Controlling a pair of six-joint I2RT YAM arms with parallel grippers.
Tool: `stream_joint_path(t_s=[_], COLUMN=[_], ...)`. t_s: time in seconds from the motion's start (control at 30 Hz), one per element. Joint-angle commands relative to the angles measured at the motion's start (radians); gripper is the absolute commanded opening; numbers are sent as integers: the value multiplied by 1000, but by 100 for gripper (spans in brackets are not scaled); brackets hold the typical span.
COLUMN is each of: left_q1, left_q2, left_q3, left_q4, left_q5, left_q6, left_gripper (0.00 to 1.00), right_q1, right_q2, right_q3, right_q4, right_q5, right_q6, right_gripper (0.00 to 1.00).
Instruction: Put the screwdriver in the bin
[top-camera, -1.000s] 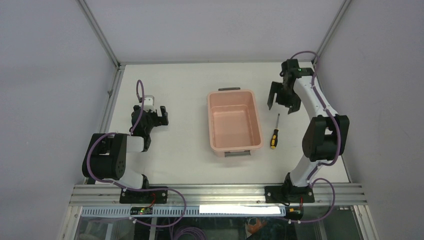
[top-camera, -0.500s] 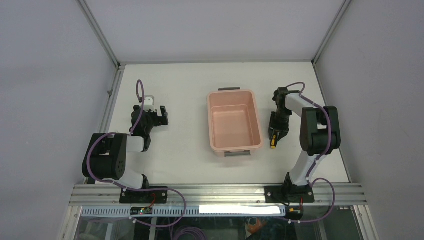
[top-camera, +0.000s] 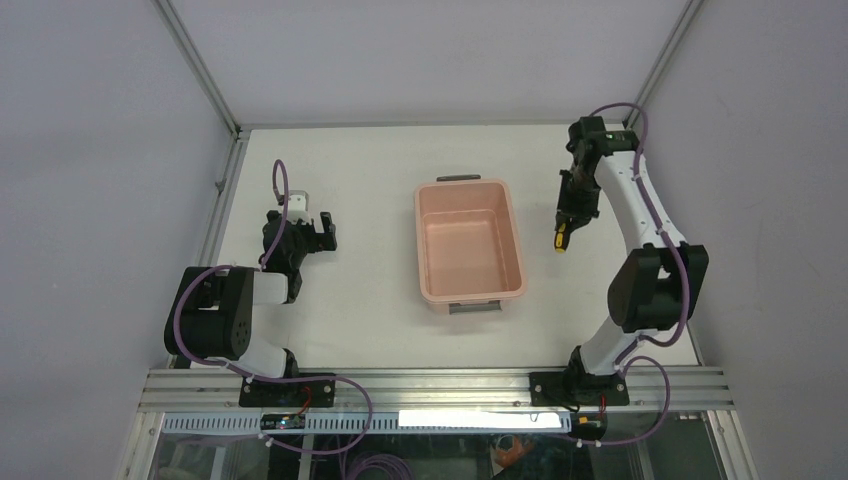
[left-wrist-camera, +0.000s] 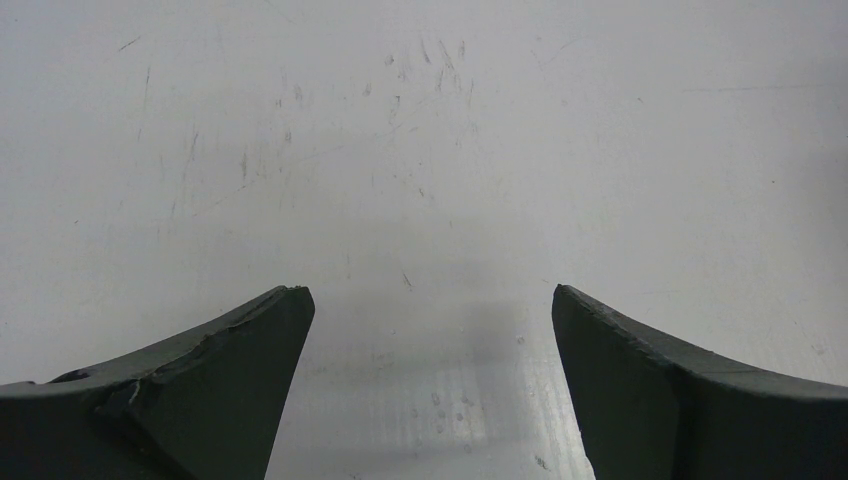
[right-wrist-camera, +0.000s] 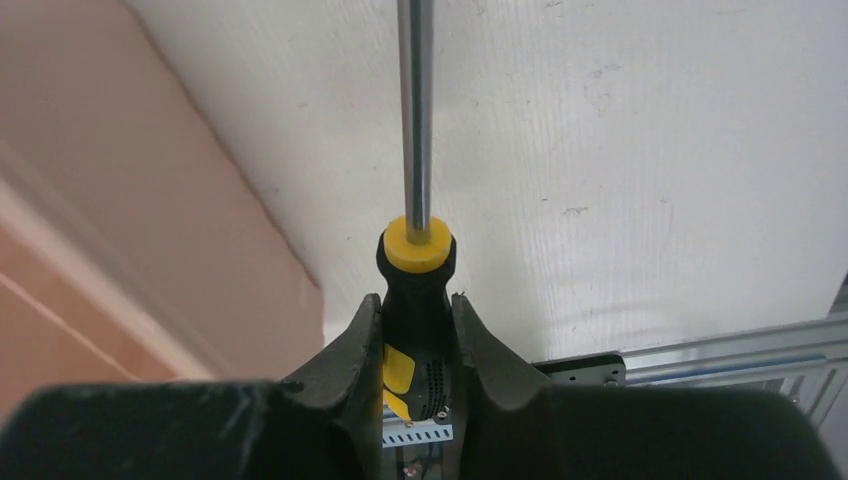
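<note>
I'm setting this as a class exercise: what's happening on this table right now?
The right gripper has its jaws shut on the handle of the screwdriver, holding it above the table, just right of the bin, which has nothing in it. The left gripper sits idle on the far left, jaws open.

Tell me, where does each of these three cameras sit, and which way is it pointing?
Top external: fixed high behind the robot, looking down on the table, the bin, the left arm and the right arm.
Left wrist: on the left arm, looking at bare table past the open left gripper.
Right wrist: on the right arm, looking along the screwdriver clamped in the right gripper, with the bin at its left.
Shared: the top and right wrist views both show the screwdriver and the bin.
</note>
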Motion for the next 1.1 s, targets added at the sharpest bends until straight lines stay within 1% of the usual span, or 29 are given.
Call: stream_joint_path(t_s=[0.0, 0.1, 0.17, 0.23, 0.27, 0.3, 0.37, 0.4, 0.47, 0.53, 0.73, 0.9, 1.0, 1.03, 1.07], left_q1=[-9, -11, -10, -11, -11, -10, -11, -11, -10, -10, -10, -10, -10, -10, -10], left_q2=[-4, -4, -5, -4, -5, -4, -5, -4, -5, -6, -4, -5, -4, -4, -4], left_q3=[17, 18, 16, 17, 18, 17, 17, 16, 17, 17, 17, 16, 18, 18, 18], left_q4=[62, 63, 62, 62, 62, 62, 62, 62, 63, 62, 62, 62, 62, 62, 62], left_q5=[9, 8, 9, 9, 9, 9, 9, 8, 9, 9, 8, 9, 9, 9, 9], left_q6=[-15, -15, -15, -15, -15, -15, -16, -15, -15, -15, -15, -15, -15, -15, -15], left_gripper=[99, 99, 99, 99, 99, 99, 99, 99, 99, 99, 99, 99, 99, 99, 99], right_q1=[7, 29, 87, 194, 281, 326, 466, 513, 587, 638, 713, 720, 723, 724, 722], right_q2=[-95, -118, -131, -142, -141, -137, -110, -79, -32, 14, 143, 215, 226, 225, 221], right_q3=[140, 179, 192, 201, 207, 211, 223, 228, 215, 183, 47, -55, -109, -125, -139], right_q4=[-214, -243, -233, -197, -165, -150, -117, -106, -72, -19, 154, 256, 300, 316, 328], right_q5=[15, 28, 25, 27, 32, 47, 103, 141, 167, 163, 108, 116, 135, 139, 145], right_q6=[13, 40, 67, 114, 150, 170, 223, 250, 277, 291, 320, 345, 360, 366, 371], right_gripper=[0, 0, 0, 0, 0, 0, 0, 0, 0, 0, 0, 0, 0, 3, 9])
